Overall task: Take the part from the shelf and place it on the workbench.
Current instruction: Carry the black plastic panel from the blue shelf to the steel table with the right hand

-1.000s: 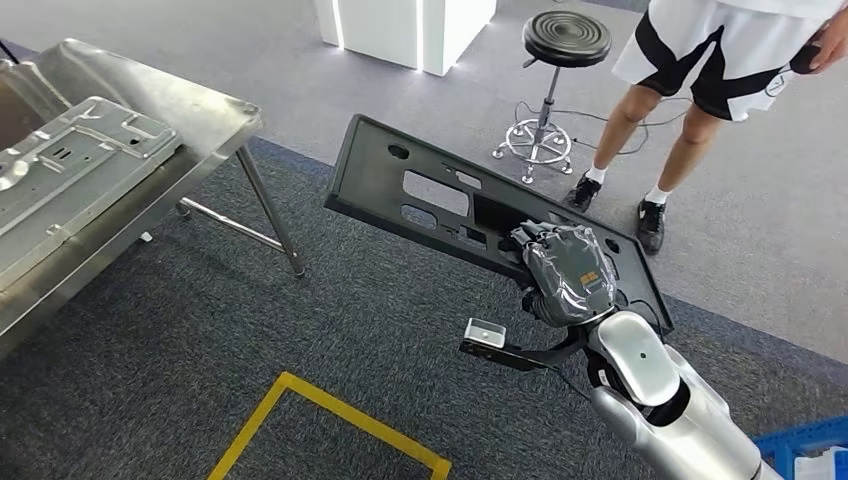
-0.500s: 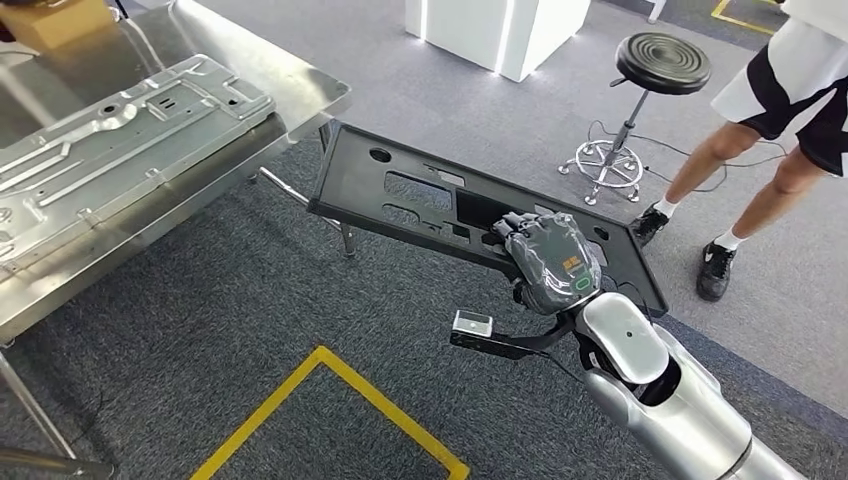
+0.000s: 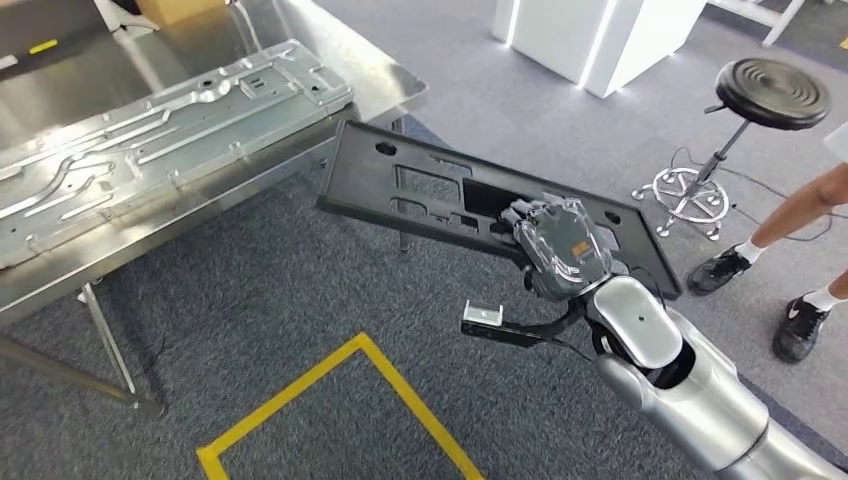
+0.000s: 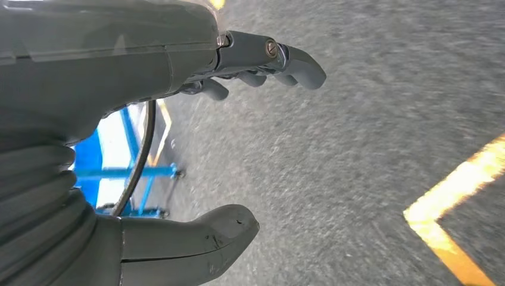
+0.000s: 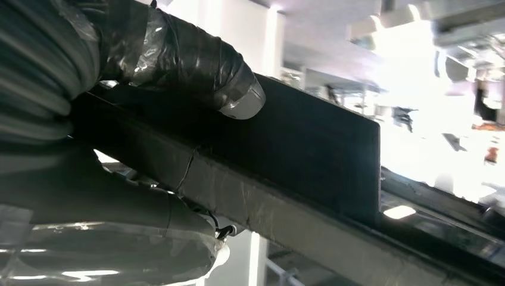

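— Where's the part [image 3: 430,190]?
— In the air just beside the desk [image 3: 395,85], its far corner near the desk's edge. The right hand [image 3: 560,250] grips its near edge.
— And the left hand [image 4: 178,119]?
— Hanging over the carpet, fingers [image 4: 298,59] spread, holding nothing.
— Anything on the desk?
— A silver panel [image 3: 160,145]. A stool [image 3: 770,100] stands well beyond it.

High head view; close wrist views

Metal panel [image 3: 160,150] covers workbench [image 3: 390,85]; stool [image 3: 770,100], person's feet [image 3: 800,325] right.
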Robot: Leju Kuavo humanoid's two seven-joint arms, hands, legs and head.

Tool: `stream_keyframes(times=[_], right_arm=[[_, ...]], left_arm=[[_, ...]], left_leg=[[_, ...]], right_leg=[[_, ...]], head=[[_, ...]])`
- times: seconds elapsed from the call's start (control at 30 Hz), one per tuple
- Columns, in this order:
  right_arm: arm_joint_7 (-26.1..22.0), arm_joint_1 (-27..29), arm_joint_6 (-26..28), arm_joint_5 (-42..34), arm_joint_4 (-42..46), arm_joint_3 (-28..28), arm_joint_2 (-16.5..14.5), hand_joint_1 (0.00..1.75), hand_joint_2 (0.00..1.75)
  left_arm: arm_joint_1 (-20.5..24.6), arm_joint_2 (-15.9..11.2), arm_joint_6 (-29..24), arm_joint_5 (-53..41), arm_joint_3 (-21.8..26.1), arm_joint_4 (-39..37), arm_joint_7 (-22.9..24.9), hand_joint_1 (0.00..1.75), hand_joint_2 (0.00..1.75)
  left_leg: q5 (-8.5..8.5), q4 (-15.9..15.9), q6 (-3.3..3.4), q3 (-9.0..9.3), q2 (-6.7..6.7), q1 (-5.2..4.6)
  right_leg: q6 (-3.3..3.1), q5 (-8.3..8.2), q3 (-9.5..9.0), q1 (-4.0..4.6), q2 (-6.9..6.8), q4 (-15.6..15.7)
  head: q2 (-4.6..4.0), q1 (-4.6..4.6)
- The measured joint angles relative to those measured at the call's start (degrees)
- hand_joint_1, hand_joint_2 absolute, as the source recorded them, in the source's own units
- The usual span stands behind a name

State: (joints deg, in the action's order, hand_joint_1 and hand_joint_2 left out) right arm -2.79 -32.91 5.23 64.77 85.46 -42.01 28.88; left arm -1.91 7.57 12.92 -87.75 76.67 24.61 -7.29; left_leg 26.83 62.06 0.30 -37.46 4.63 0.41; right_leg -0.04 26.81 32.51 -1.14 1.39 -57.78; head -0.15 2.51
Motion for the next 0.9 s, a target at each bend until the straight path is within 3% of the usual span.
stream_keyframes(times=[0.03,0.07,0.13,0.17,0.23,0.3,0.33,0.4,0.43,0.5,0.57,0.63,0.67,0.73,0.8,0.87,0.9], right_arm=[[-0.02,-0.58,-0.46,0.06,-0.04,-0.2,-0.14,1.75,1.75],[-0.03,-1.11,-0.99,0.13,-0.11,-0.39,-0.33,1.75,1.75],[0.01,-2.14,-1.94,0.19,-0.4,-0.82,-0.91,1.75,1.75],[0.03,-2.78,-2.35,0.1,-0.57,-1.1,-1.29,1.75,1.75],[0.07,-4.57,-3.15,-0.39,-0.84,-1.74,-1.98,1.75,1.75],[0.12,-6.79,-3.98,-1.12,-0.98,-2.21,-2.38,1.75,1.75],[0.13,-7.85,-4.37,-1.47,-1.04,-2.36,-2.53,1.75,1.75],[0.1,-9.61,-5.04,-1.96,-1.14,-2.62,-2.89,1.75,1.75],[0.1,-10.29,-5.22,-2.14,-1.19,-2.73,-3.11,1.75,1.75],[0.04,-11.3,-5.36,-2.29,-1.29,-2.84,-3.37,1.75,1.75],[-0.03,-11.97,-5.6,-2.51,-1.51,-2.94,-3.41,1.75,1.75],[-0.03,-12.26,-6.01,-3.11,-1.86,-3.16,-3.39,1.75,1.75],[-0.03,-12.41,-6.14,-3.49,-2.05,-3.25,-3.37,1.75,1.75],[-0.03,-12.93,-6.22,-4.1,-2.33,-3.3,-3.2,1.75,1.75],[-0.04,-13.6,-6.22,-4.43,-2.46,-3.3,-2.78,1.75,1.75],[-0.07,-14.04,-6.28,-4.73,-2.61,-3.3,-2.21,1.75,1.75],[-0.09,-14.22,-6.31,-4.9,-2.71,-3.3,-2.0,1.75,1.75]], left_arm=[[0.13,0.04,0.02,-0.07,0.26,0.2,0.11,0.0,1.75],[0.26,0.04,0.04,-0.08,0.45,0.37,0.19,0.0,1.75],[0.36,0.05,0.15,-0.17,0.69,0.56,0.23,0.0,1.75],[0.34,0.05,0.23,-0.32,0.81,0.64,0.23,0.0,1.75],[0.33,0.07,0.41,-0.8,1.21,0.97,0.23,0.0,1.75],[0.45,0.08,0.6,-1.26,1.69,1.34,0.11,0.0,1.75],[0.49,0.1,0.68,-1.44,1.87,1.46,-0.04,0.0,1.75],[0.44,0.15,0.78,-1.69,2.11,1.57,-0.45,0.0,1.75],[0.37,0.18,0.8,-1.77,2.21,1.62,-0.61,0.0,1.75],[0.4,0.24,0.81,-1.82,2.37,1.76,-0.8,0.0,1.75],[0.55,0.27,0.9,-1.82,2.44,1.87,-1.04,0.0,1.75],[0.62,0.29,1.14,-1.82,2.63,1.89,-1.41,0.0,1.75],[0.61,0.31,1.29,-1.82,2.84,1.9,-1.56,0.0,1.75],[0.57,0.37,1.49,-1.82,3.25,1.91,-1.76,0.0,1.75],[0.58,0.54,1.63,-1.83,3.44,1.93,-1.83,0.0,1.75],[0.61,0.69,1.93,-1.88,3.6,1.99,-1.69,0.0,1.75],[0.54,0.75,2.17,-1.93,3.71,2.03,-1.52,0.0,1.75]], left_leg=[[1.82,3.26,-0.16,-1.49,-2.13,0.02],[3.68,7.17,-0.4,-3.36,-3.35,0.12],[5.3,12.53,-0.88,-5.9,-4.09,0.42],[4.53,12.23,-1.08,-5.67,-4.3,0.56],[0.96,5.42,-1.2,-2.0,-5.71,0.7],[-1.1,-1.03,-0.72,1.46,-8.0,0.33],[-1.25,-2.31,-0.38,2.03,-8.55,0.12],[-1.28,-2.52,0.35,1.87,-7.49,-0.05],[-1.43,-2.7,0.7,1.91,-6.81,0.08],[-1.79,-3.1,1.42,2.04,-5.52,0.39],[-2.0,-3.21,1.86,1.99,-4.2,0.46],[-2.06,-3.18,2.0,1.94,-2.67,0.38],[-2.08,-3.13,2.01,1.95,-1.82,0.33],[-2.08,-2.93,1.98,2.02,-0.1,0.29],[-2.17,-2.68,1.69,1.76,1.43,0.37],[-2.52,-2.65,0.95,1.06,2.92,0.7],[-2.77,-2.76,0.48,0.78,3.73,0.84]], right_leg=[[-0.23,-0.01,-0.08,0.09,-0.95,0.1],[-0.39,0.04,-0.09,0.17,-1.88,0.08],[-0.45,0.18,-0.11,0.27,-3.68,0.0],[-0.37,0.27,-0.12,0.27,-4.51,-0.08],[-0.01,0.65,-0.22,0.26,-5.99,-0.48],[0.56,1.13,-0.27,0.54,-7.23,-0.95],[0.86,1.29,-0.34,0.74,-7.81,-1.08],[1.41,1.44,-0.62,0.9,-8.98,-1.01],[1.75,1.71,-0.78,0.8,-8.71,-1.15],[2.2,3.71,0.03,0.4,-5.84,-3.63],[2.35,7.48,3.16,0.2,-2.52,-10.46],[2.38,9.57,6.43,0.27,-1.66,-16.84],[2.31,8.89,6.85,0.29,-1.54,-17.31],[1.91,4.66,4.51,0.3,-0.72,-11.66],[1.35,1.51,1.35,0.14,2.43,-4.33],[1.05,1.16,0.43,0.19,4.3,-1.69],[0.96,1.04,0.42,0.3,3.81,-1.34]], head=[[0.0,0.03],[0.0,0.04],[0.0,0.04],[0.0,0.04],[0.0,0.05],[0.0,0.05],[0.0,0.04],[0.0,0.02],[0.0,0.01],[0.0,0.0],[0.0,0.0],[0.0,0.01],[0.0,0.01],[0.0,0.01],[0.0,0.02],[0.0,-0.01],[0.0,-0.04]])
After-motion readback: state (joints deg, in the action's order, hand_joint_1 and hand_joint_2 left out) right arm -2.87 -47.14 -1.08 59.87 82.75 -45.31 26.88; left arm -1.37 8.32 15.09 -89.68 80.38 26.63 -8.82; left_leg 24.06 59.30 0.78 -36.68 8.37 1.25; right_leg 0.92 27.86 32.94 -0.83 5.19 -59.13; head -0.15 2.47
